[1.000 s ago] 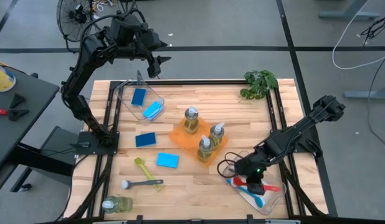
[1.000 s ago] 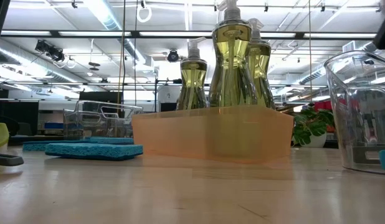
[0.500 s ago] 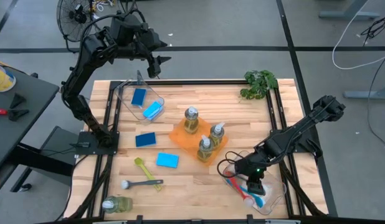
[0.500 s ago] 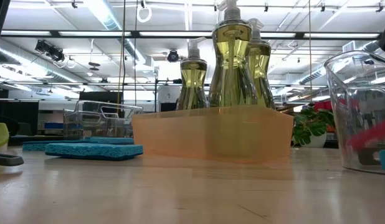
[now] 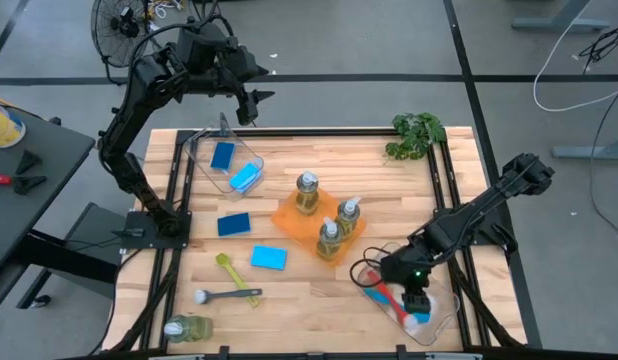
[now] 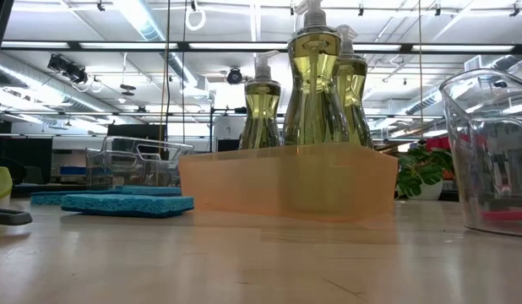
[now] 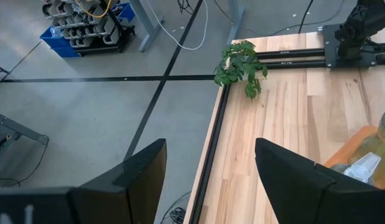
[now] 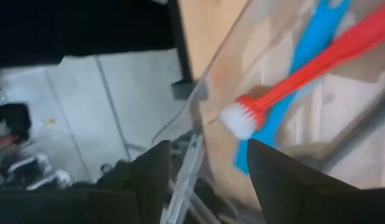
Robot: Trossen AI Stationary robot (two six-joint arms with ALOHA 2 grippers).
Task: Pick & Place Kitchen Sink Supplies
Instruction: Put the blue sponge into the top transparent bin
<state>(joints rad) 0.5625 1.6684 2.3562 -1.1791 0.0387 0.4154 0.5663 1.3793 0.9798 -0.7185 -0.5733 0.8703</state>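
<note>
**Red brush dropped into the near bin**

Released since a second ago, the red brush (image 5: 387, 297) now lies inside the clear bin (image 5: 441, 318) at the surface's near right corner, crossing the blue brush (image 5: 417, 315) there. Just over them hangs the right hand (image 5: 414, 300), fingers spread, holding nothing. Farther back, three soap bottles (image 5: 329, 239) stand in the orange tray (image 5: 289, 218). Beyond the far left corner, the left hand (image 5: 251, 106) waits open, unchanged.
</note>
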